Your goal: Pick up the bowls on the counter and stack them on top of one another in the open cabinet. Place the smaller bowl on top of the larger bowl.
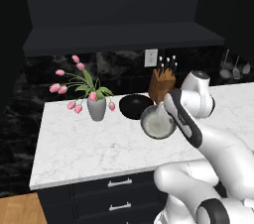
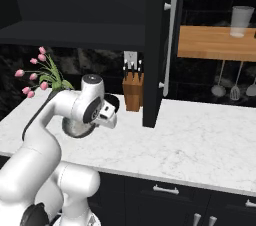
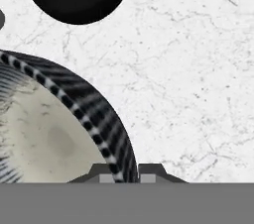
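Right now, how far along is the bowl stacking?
Nothing is stacked yet. The cabinet shelf looks bare, and the black bowl sits on the counter beside the vase. In hand: the gripper has its fingertips astride the grey bowl's rim. Left: set the grey bowl inside the black one.

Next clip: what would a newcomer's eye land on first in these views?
First the white arm reaching over the marble counter, its gripper set astride the rim of the smaller bowl, one fingertip each side. Just beyond sits the larger bowl, glossy black, between a grey vase of pink tulips and a wooden knife block. Above them the dark cabinet stands open.
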Available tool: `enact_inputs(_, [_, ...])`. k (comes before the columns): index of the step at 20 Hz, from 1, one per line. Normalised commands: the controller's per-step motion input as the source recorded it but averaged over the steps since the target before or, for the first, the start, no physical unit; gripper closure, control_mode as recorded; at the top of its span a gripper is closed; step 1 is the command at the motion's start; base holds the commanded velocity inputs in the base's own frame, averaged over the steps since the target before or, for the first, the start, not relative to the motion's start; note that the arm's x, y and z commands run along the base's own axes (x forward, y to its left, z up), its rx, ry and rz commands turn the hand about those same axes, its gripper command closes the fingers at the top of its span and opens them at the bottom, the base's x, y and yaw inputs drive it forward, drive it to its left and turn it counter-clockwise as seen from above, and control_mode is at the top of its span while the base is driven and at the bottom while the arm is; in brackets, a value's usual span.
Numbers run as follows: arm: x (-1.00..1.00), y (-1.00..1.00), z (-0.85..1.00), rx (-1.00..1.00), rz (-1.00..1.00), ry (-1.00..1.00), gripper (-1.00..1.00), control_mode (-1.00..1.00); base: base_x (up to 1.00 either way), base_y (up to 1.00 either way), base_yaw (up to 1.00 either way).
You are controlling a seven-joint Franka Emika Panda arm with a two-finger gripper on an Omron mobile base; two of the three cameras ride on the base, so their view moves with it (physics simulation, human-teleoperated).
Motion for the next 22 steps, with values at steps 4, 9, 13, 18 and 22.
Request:
enact_inputs(4, [0.38,0.35,0.5,0.0,-0.25,-0.22,1.0,-1.0,0.0,0.0,0.0])
enact_inputs(9, [0.32,0.27,0.64,0.0,-0.27,-0.11,1.0,-1.0,0.0,0.0,0.0])
enact_inputs(13, [0.19,0.0,0.6,0.0,-0.22,0.0,1.0,-1.0,0.0,0.0,0.0])
enact_inputs(18, [0.37,0.0,0.29,0.0,-0.17,0.0,1.0,-1.0,0.0,0.0,0.0])
enact_inputs(22, [0.39,0.0,-0.02,0.0,-0.1,0.04,1.0,-1.0,0.0,0.0,0.0])
